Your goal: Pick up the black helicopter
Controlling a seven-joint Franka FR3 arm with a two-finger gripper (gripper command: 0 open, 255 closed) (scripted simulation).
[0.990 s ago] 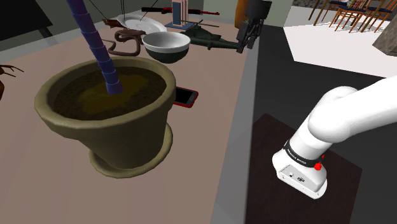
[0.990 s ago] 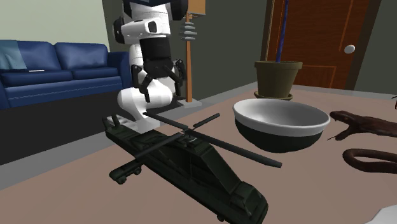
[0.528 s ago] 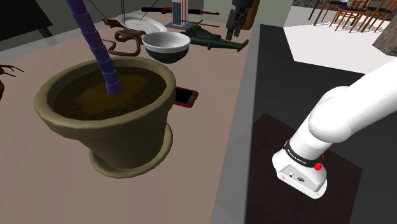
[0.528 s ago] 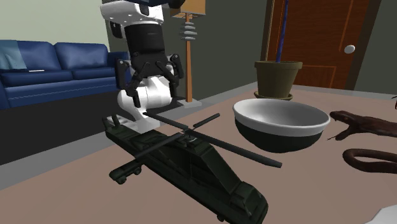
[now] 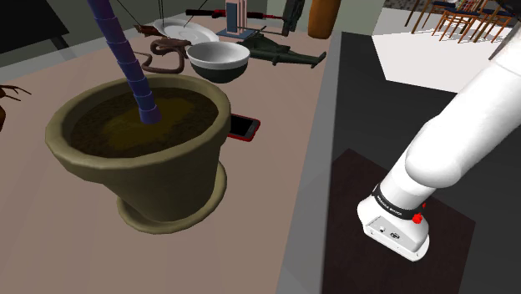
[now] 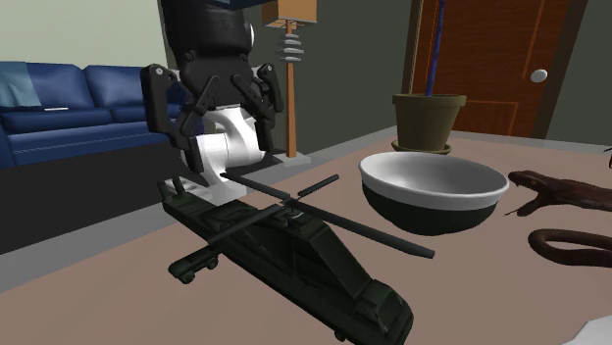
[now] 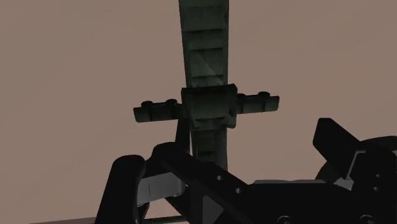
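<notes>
I see the brown table point(image 5: 284, 100), with a big plant pot point(image 5: 142, 159) in the left half of the shoulder view. The white arm point(image 5: 451, 142) rises at its right. The dark helicopter point(image 6: 294, 245) lies on the table at the lower centre of the second exterior view, beside a bowl point(image 6: 432, 181). My gripper point(image 6: 218, 118) hangs over it, fingers apart.

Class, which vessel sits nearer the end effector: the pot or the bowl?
The bowl, white inside, beside the helicopter that the end effector hovers over; the soil-filled pot stands farther off.
</notes>
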